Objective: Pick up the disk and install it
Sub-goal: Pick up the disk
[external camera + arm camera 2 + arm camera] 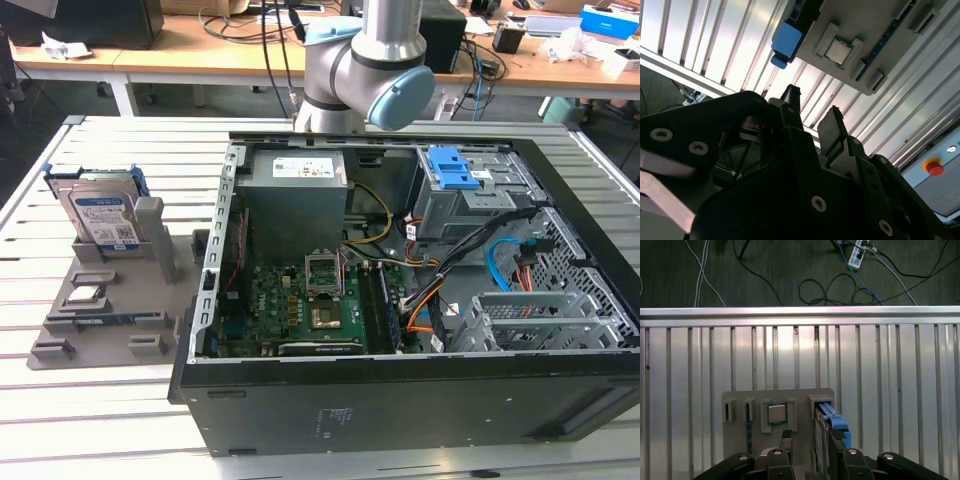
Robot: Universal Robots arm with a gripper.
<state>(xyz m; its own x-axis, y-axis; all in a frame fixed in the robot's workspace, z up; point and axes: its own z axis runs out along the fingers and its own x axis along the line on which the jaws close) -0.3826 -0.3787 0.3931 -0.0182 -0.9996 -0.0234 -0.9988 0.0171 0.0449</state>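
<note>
The disk [100,215] is seen standing on edge in a slot of the grey holder plate [130,285]. The plate is laid on the slatted table [100,420] at the exterior view's left, just beside the open computer case [400,410]. The disk's blue-and-white label is turned outward, and blue rails are seen along its sides. A small square chip [85,293] is seated on the same plate, near the disk.

The arm [365,60] is seen at the far side of the case. In the second wrist view the gripper [811,112] is held above the plate, clear of the disk and not touching it. Its black fingers [790,105] are spread apart (bright table slats are seen through the gap), and nothing is pinched between the jaws. In the first wrist view the disk is shown edge-on, with one blue rail uppermost.
</note>
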